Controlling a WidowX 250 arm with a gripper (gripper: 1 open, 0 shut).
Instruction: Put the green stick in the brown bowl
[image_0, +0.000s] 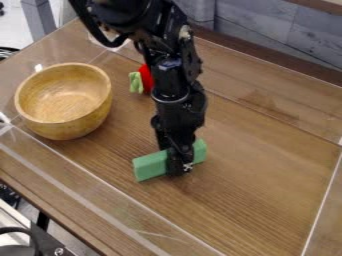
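Reaching down from the top of the view, the black arm (160, 50) is placing its gripper (178, 165) at the green stick (152, 167), which is lying flat on the table (254, 175). The fingers are overlapping the stick's middle and far part, while the near end is projecting toward the table's front edge. The tips are standing about the bar, yet whether they are pinching it or only straddling it cannot be told, since the dark fingers are hiding the contact. The stick is showing no visible lift.

The bowl (63, 101) is sitting to the left of the end effector in the view and somewhat beyond it, well apart, its mouth facing up. The red toy (147, 76) is resting behind the gripper, close to the arm, and is playing no part in the task.

The step in hand is, by judgement, the grasp: the stick is lying outside the bowl and the transfer is still pending. The next move is calling for a firm closure across the bar's narrow width, then a straight rise high enough for the bar to pass the thick rim, then a carry leftward and away from the front edge. Since the bar is long for the opening, an off-centre release is risking an end catching on the rim.
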